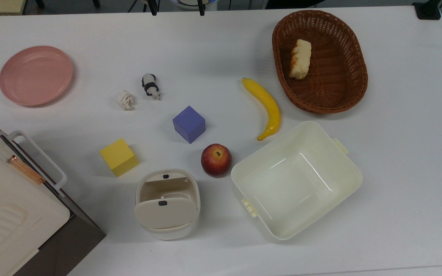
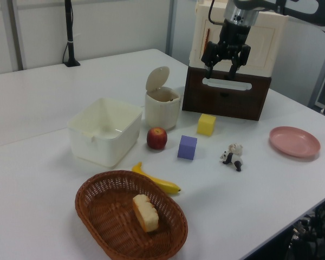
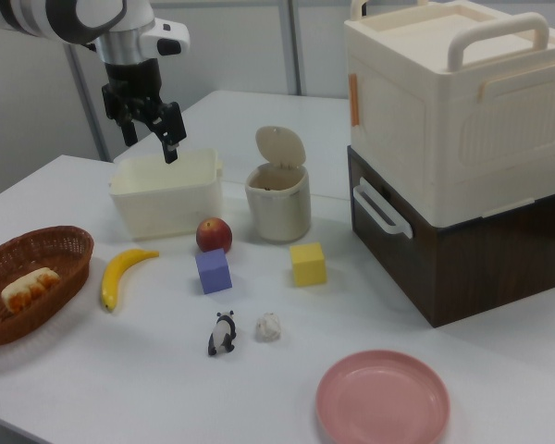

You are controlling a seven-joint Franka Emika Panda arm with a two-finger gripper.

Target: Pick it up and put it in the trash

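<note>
White tabletop (image 1: 213, 46) lies well below our gripper (image 3: 148, 128), which hangs high with jaws spread and empty, so nothing is done: the paper wad (image 3: 269, 326) sits far below beside the panda (image 3: 222, 333), and the trash bin (image 3: 277, 199) waits with its flap raised.

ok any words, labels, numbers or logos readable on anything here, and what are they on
None: no readable text, number or logo on anything in these views.
Small cream-white rounded bin with a swing flap lid: small black dots on the flap, marks and not letters.
Cream plastic storage box with handle on the dark brown crate: an orange strip, with no writing that can be made out.
Black two-finger tool: no label visible.
</note>
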